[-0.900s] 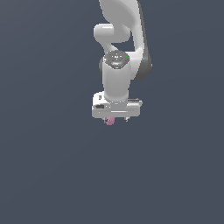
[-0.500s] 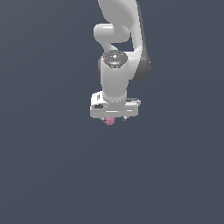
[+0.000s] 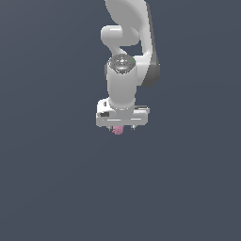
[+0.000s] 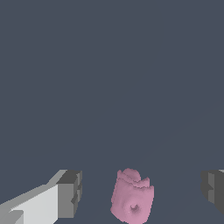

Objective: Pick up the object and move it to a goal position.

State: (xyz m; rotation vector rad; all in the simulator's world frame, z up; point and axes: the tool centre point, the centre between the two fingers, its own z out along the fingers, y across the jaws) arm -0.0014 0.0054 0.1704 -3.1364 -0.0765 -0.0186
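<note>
In the exterior view, the white arm comes down from the top edge and ends in the gripper, which points downward over a plain dark grey surface. The wide white body of the gripper hides most of the fingers. Just under this body, a little toward the exterior view's left of its middle, a small part of the pink object is visible. From this view it is not possible to tell if the fingers touch it.

In the wrist view, the object lies between the two fingers. It is pink and lumpy, with a bumpy surface and a small hollow on the side facing the camera. One finger, white with a dark grey pad, stands on one side of it, and the dark pad of the other finger is on the opposite side. The jaws are spread wide, and grey surface shows between each pad and the object, so nothing is gripped. The object is closer to the first finger than to the second one.
</note>
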